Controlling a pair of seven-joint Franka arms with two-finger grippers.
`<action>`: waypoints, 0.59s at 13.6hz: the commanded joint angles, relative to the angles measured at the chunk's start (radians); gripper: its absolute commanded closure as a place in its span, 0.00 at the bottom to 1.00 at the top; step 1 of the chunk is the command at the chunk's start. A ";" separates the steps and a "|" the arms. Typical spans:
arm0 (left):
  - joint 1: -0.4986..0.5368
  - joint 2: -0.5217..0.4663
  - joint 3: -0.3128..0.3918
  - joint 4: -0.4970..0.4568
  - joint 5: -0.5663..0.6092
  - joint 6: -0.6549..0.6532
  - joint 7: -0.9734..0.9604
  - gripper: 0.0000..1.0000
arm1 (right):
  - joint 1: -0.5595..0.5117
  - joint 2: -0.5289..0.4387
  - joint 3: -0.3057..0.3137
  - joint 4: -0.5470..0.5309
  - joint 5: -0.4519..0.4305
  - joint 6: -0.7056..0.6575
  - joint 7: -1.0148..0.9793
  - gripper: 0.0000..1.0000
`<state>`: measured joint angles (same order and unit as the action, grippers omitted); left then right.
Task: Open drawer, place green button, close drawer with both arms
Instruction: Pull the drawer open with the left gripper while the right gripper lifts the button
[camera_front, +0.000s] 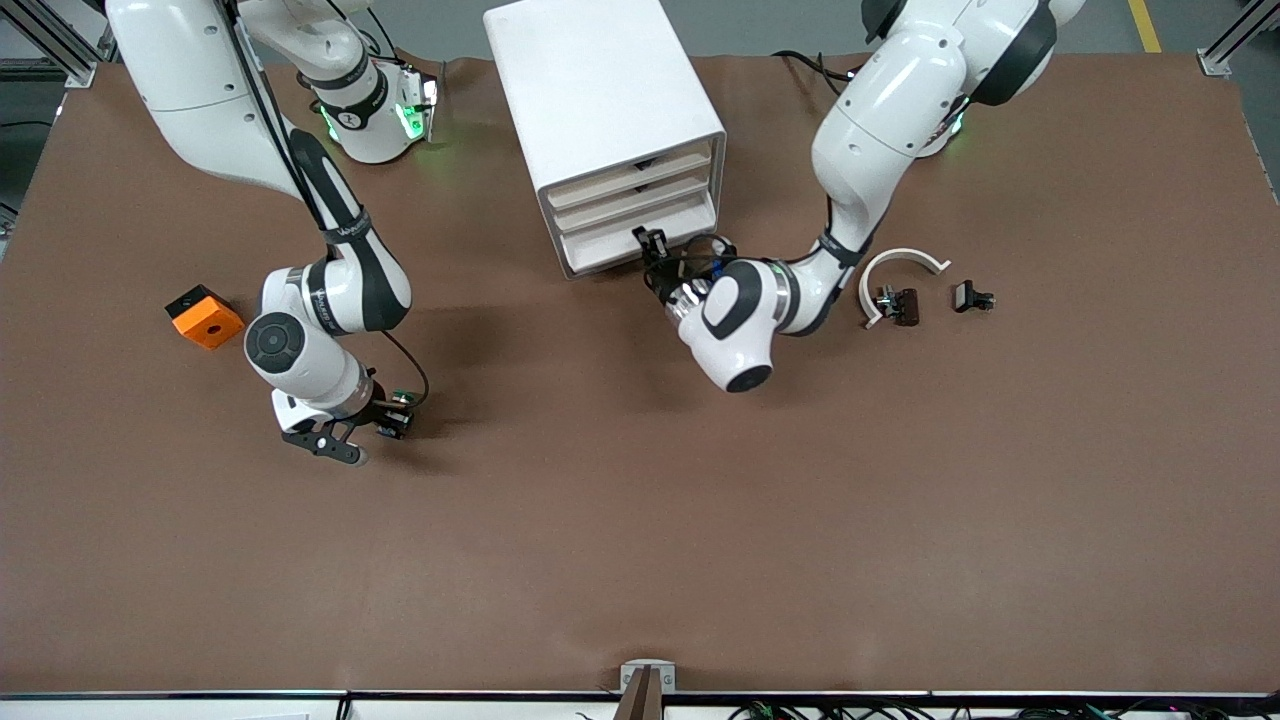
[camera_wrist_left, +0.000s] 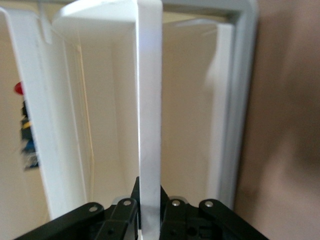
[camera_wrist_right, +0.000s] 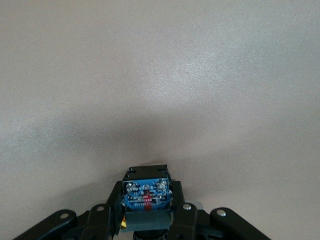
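Left gripper (camera_front: 655, 243) is clamped on the thin lip of the drawer (camera_front: 628, 246), the lowest of three in the cabinet (camera_front: 600, 90), which stands at the bench's edge by the arm bases. In the left wrist view the white lip runs straight between the pads (camera_wrist_left: 131, 200), pinched near its middle rather than its end. Right gripper (camera_front: 372, 425) is closed on the button (camera_wrist_right: 146, 194), low over the bench toward the right arm's end, with the cube (camera_front: 204, 316) near it, closer to that edge. Its blue face shows between the fingers (camera_wrist_right: 182, 217).

Risks, as I judge them: the drawer looks closed, and a pull off the drawer's axis could jam the tray or drag the light cabinet along the bench. The thin lip may slip from the pads if the pull is jerky. The button is small and held near the fingertips; a quick swing toward the cabinet could twist it loose. Both arms will meet at the drawer front, so crowding or a knock there is possible.
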<state>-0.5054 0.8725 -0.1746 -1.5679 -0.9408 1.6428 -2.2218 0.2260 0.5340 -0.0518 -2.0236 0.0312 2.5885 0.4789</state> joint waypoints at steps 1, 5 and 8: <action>0.070 0.000 -0.003 0.078 -0.003 -0.030 -0.019 1.00 | -0.005 0.011 0.004 0.023 -0.010 -0.016 0.010 1.00; 0.094 0.003 0.033 0.135 -0.007 -0.052 -0.024 1.00 | 0.010 -0.034 0.010 0.054 -0.005 -0.138 0.093 1.00; 0.140 0.011 0.044 0.158 -0.007 -0.046 -0.013 1.00 | 0.084 -0.089 0.012 0.060 -0.002 -0.211 0.263 1.00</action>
<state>-0.4117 0.8807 -0.1279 -1.4813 -0.9218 1.6205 -2.2218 0.2551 0.5005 -0.0392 -1.9546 0.0315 2.4269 0.6241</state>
